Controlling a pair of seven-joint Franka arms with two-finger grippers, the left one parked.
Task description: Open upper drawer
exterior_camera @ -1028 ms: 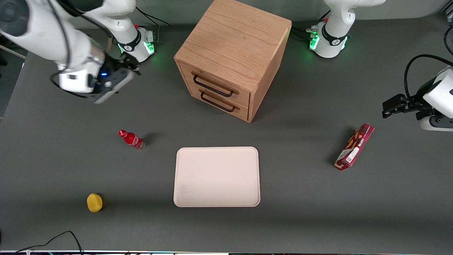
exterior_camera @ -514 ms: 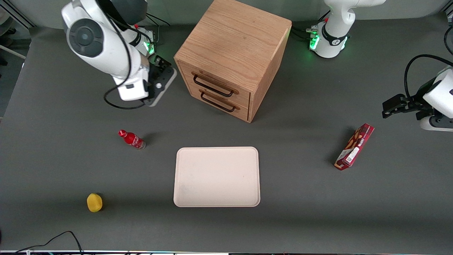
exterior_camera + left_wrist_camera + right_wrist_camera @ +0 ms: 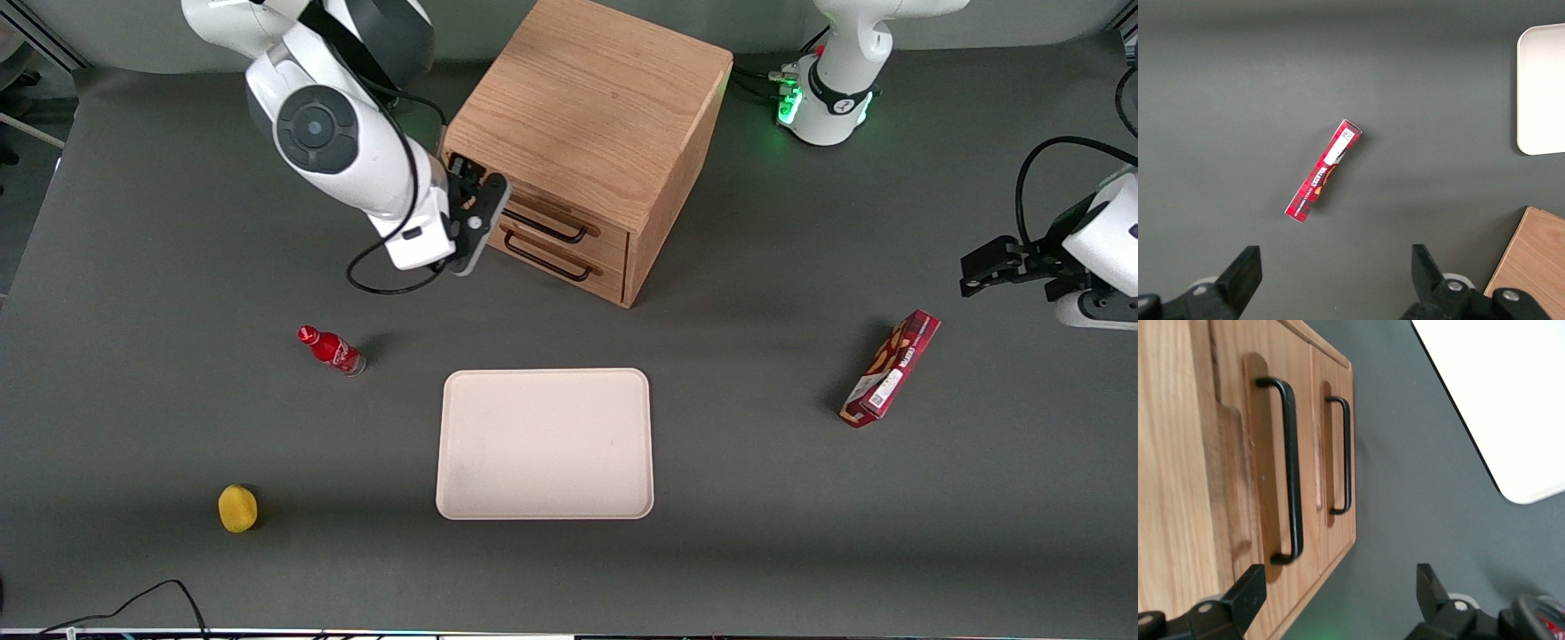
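Now my tool [image 3: 462, 191] hangs spread wide just in front of the shut upper drawer [image 3: 569, 213], its fingers [image 3: 1248, 593] clear of the handle [image 3: 1288, 470].

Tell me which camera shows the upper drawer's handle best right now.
The right wrist view: the upper drawer's handle shows whole, close up, with the open end effector in front of it. In the front view the end effector hides one end of that handle. The left wrist view shows none of it.

The grey table [image 3: 800, 533] carries cabinet [image 3: 587, 116], tray [image 3: 544, 443], bottle [image 3: 331, 349], box [image 3: 891, 368].
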